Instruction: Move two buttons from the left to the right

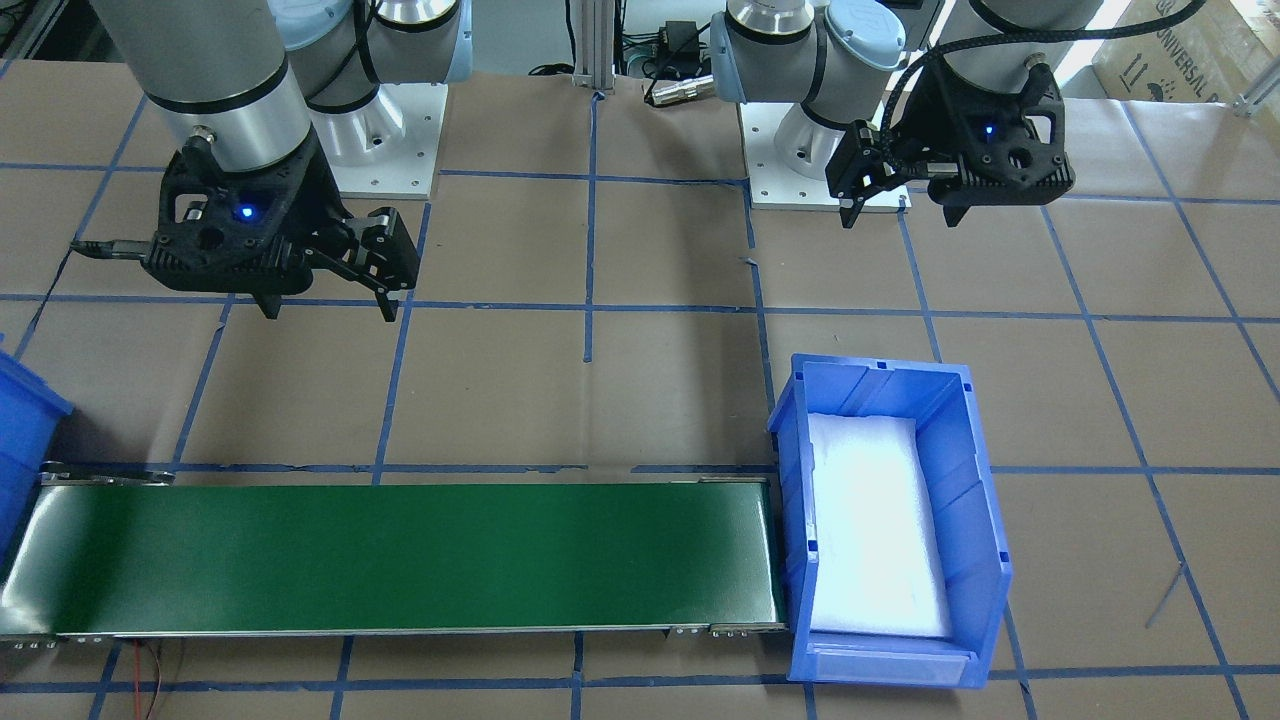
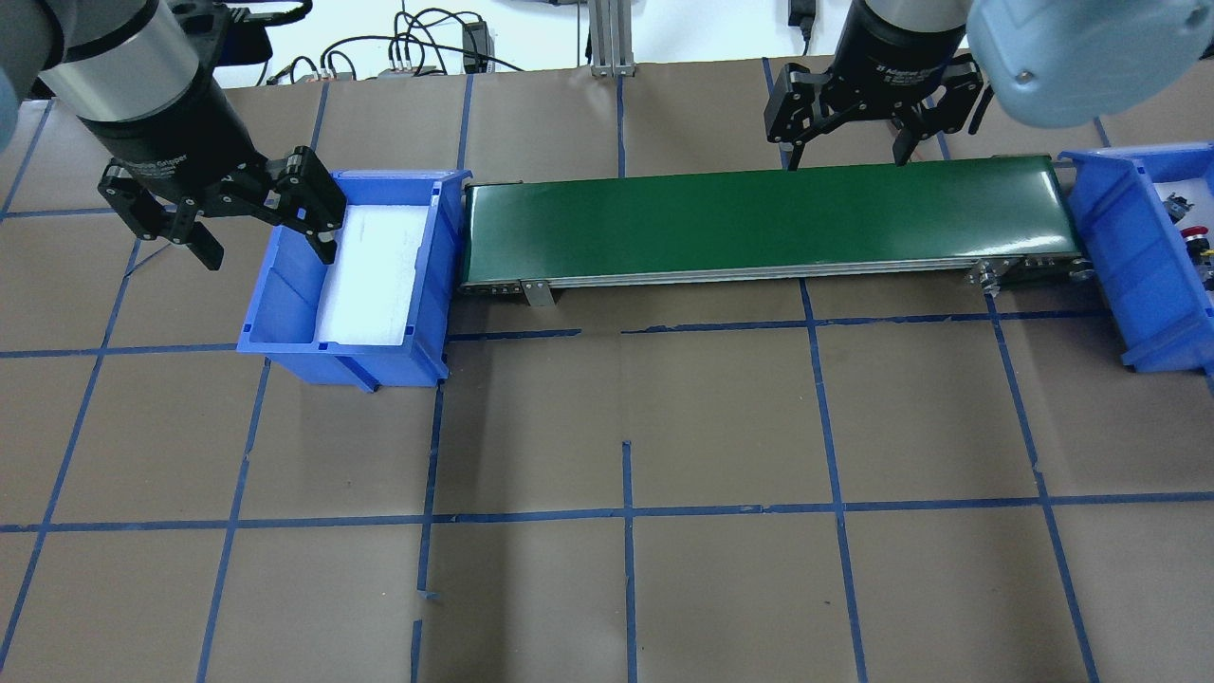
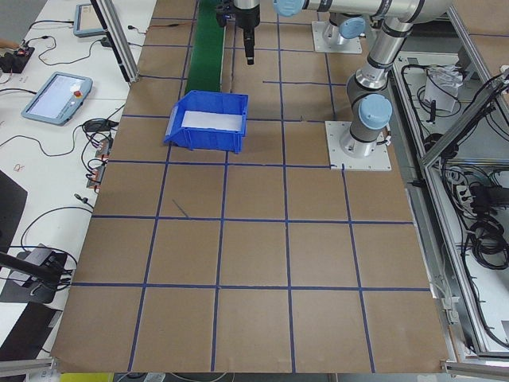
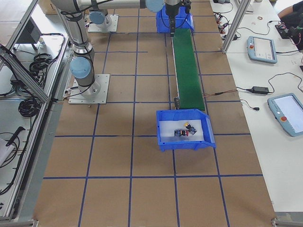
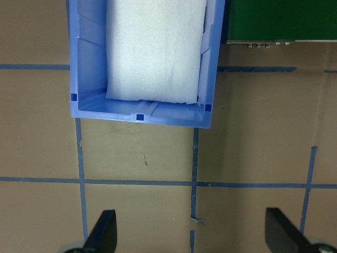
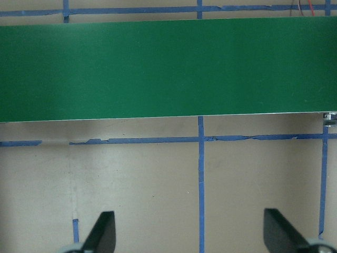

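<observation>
The two buttons point(image 4: 184, 131) lie together on the white foam in the blue bin point(image 4: 163, 142) at the robot's right end of the belt. They also show at the edge of the overhead view point(image 2: 1190, 228). A yellow cap and a red one show. My left gripper point(image 2: 264, 249) is open and empty, hovering by the robot-side wall of the left blue bin point(image 2: 285, 285), which holds only white foam. My right gripper point(image 2: 844, 159) is open and empty above the table beside the belt's robot-side edge. Both wrist views show spread fingertips point(image 5: 105, 232) point(image 6: 105, 232) with nothing between them.
A green conveyor belt point(image 2: 768, 218) runs between the two bins. Brown paper with a blue tape grid point(image 2: 626, 427) covers the table. The arm bases point(image 1: 380, 140) point(image 1: 800, 150) stand behind the belt. Tablets and cables lie on side benches point(image 4: 260, 47).
</observation>
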{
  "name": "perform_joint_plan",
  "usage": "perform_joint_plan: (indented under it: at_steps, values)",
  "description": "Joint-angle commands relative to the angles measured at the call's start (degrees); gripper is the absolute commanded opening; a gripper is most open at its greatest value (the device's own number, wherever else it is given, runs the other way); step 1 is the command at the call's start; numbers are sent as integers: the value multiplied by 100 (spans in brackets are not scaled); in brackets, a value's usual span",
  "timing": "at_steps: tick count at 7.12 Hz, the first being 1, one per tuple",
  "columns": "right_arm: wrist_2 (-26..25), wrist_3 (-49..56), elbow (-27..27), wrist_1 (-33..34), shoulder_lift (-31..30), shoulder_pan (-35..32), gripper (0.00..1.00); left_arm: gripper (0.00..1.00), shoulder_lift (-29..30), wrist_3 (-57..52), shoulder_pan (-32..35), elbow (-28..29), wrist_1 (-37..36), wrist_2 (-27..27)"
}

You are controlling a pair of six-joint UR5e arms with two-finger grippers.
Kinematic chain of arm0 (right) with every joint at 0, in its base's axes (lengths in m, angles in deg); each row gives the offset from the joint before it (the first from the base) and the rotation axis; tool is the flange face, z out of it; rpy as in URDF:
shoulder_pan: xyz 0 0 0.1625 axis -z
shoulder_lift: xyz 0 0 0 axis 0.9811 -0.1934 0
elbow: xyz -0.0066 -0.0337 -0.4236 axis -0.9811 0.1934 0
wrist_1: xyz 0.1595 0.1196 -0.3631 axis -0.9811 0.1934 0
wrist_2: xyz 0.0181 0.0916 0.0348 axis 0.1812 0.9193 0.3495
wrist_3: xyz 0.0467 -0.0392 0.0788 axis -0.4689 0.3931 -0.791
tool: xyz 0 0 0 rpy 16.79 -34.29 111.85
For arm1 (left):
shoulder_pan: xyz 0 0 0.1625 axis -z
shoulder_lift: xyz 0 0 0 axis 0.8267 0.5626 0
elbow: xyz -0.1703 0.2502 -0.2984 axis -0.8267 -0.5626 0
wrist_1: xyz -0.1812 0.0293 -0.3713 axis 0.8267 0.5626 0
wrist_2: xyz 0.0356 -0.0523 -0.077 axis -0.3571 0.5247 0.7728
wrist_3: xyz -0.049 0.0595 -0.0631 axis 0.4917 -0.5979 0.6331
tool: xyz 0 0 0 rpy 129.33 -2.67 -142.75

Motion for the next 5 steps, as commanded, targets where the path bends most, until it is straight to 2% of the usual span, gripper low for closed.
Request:
perform_joint_plan:
  at_steps: [1, 5]
  values:
    - [3, -33, -66, 28, 17, -37, 100, 100, 0, 3, 0, 0, 0, -7]
    - [29, -33, -66, -51, -44, -28, 100, 100, 0, 3, 0, 0, 0, 2]
